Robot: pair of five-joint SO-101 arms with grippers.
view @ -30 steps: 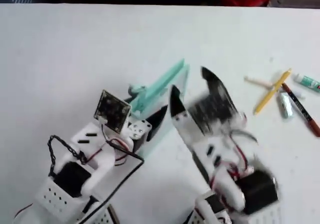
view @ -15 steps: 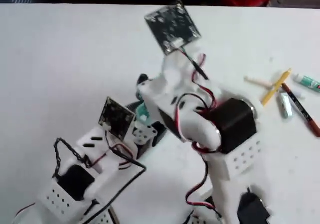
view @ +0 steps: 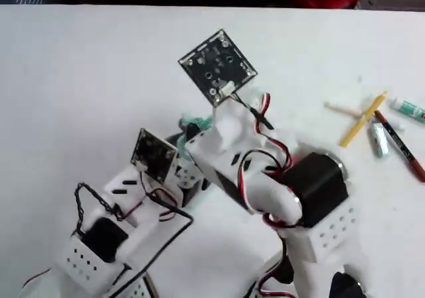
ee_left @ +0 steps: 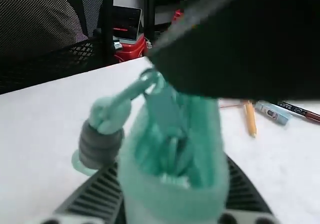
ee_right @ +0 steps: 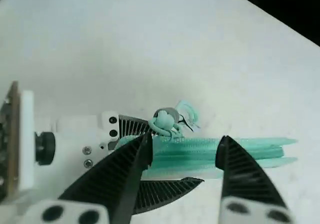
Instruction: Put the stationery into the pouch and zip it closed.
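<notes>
The teal pouch point(ee_right: 225, 151) lies on its edge on the white table, one end clamped in my left gripper point(ee_right: 155, 156), which is shut on it. In the left wrist view the pouch point(ee_left: 172, 159) stands between the black jaws, its zipper pull with a grey bead point(ee_left: 100, 144) hanging to one side. My right gripper point(ee_right: 186, 141) hovers open above the pouch, one finger on each side, touching nothing. In the high view the right arm point(view: 265, 172) covers most of the pouch point(view: 194, 121). A yellow pen point(view: 362, 120), a red marker point(view: 398, 145) and small tubes point(view: 406, 109) lie at the far right.
The two arms crowd together at the table's centre, the right arm's camera board point(view: 216, 66) above the left arm's camera board point(view: 156, 155). White table point(view: 80, 72) stretches to the left and back. A dark room edge runs along the back.
The right arm has swung from beside the pouch to over it, its open gripper now pointing down at the pouch. The left arm keeps its hold and has barely moved.
</notes>
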